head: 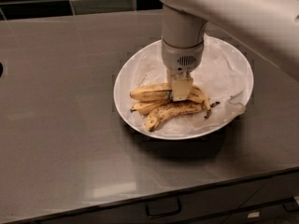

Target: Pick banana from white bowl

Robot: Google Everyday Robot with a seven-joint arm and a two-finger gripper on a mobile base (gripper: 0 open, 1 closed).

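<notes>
Reaching straight down from above, the gripper [181, 88] sits on top of the banana [149, 94], close to the middle of the bunch; whether it holds the fruit or only touches it, I cannot tell. The banana lies inside the white bowl [117, 91], on the crumpled paper [219, 71], at the side of the bunch farther from the camera. Its long axis goes almost left to right across the view, with the free tip pointing to the left and the stem end to the right, where it seems joined with the speckled banana [173, 110] and the short banana [144, 107]. The main risk, in my opinion, is this joint: a lift may bring up all three together, and the extra weight could make the fruit slip or turn. A grip away from the centre could also tilt the banana
</notes>
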